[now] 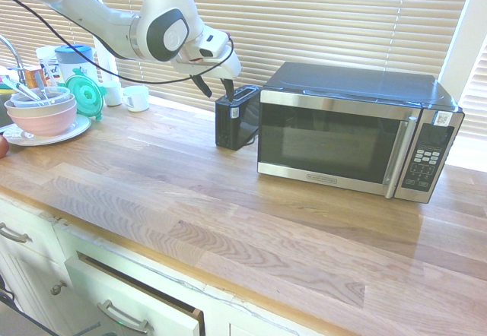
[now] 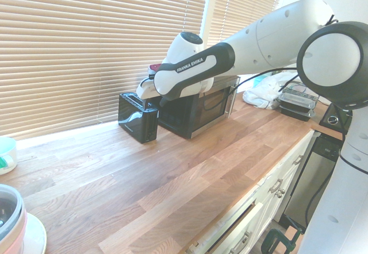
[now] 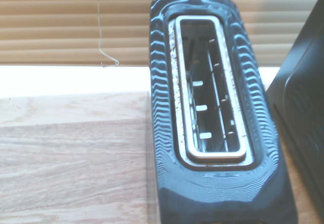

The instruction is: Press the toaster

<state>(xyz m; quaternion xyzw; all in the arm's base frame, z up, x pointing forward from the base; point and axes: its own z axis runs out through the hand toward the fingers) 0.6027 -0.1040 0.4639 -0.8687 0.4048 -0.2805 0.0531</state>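
The gripper (image 1: pixel 215 87) of a white robot arm hung over a kitchen counter (image 1: pixel 190 199), jaws spread and pinching nothing, at the near end of the black toaster (image 1: pixel 237 117), which stood upright at twelve o'clock in the first exterior view. A black-and-steel microwave (image 1: pixel 342 134) sat just beside it toward three o'clock, while pink bowls (image 1: pixel 44 117) on a plate (image 1: pixel 74 130) and a white mug (image 1: pixel 137 98) lay toward ten o'clock, and pale blinds (image 1: pixel 304 17) covered the window behind.
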